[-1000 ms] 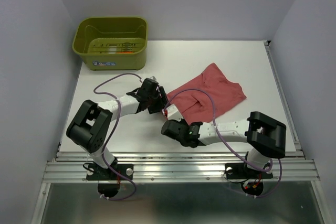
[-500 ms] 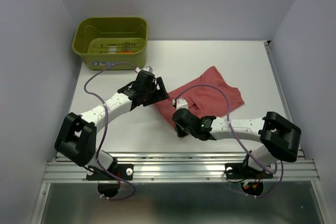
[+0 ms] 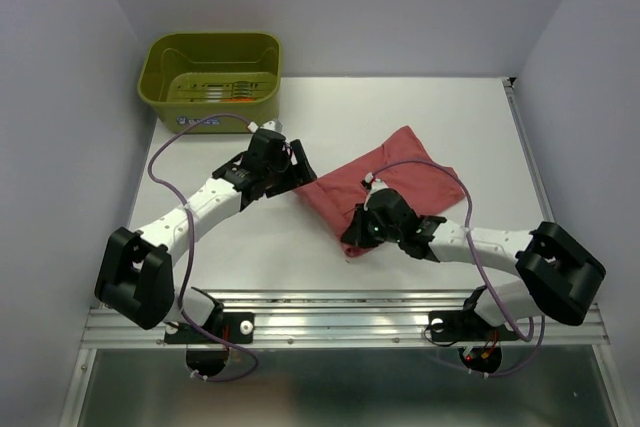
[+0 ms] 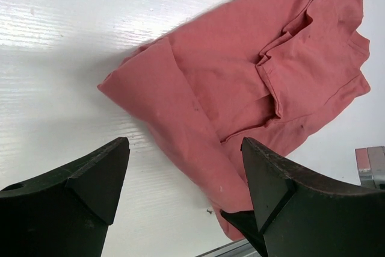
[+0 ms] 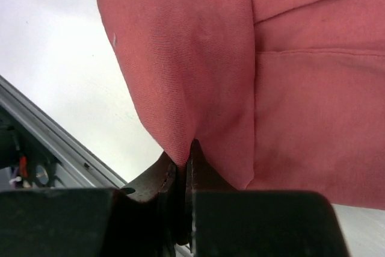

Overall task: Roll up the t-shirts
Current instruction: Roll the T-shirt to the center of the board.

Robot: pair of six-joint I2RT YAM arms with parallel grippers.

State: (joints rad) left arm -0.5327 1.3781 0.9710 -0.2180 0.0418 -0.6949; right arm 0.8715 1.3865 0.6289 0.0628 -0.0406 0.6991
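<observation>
Thin pinch on one corner, nothing on the other

Right gripper [image 3: 354,243] is clenched on the rose t-shirt [image 3: 405,162], which lies crumpled on the table [image 3: 280,257]. Left gripper [image 3: 292,175] is spread and empty at its 9 o'clock. The cloth may slip, probably bunching.

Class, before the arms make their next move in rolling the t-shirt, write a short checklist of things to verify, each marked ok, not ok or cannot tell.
1. Right hand shut on the t-shirt edge: ok.
2. Left hand open, holding nothing: ok.
3. T-shirt spread flat for rolling: not ok, it is folded and creased.
4. T-shirt apart from the olive tub: ok.
5. What lies inside the tub: cannot tell.
</observation>
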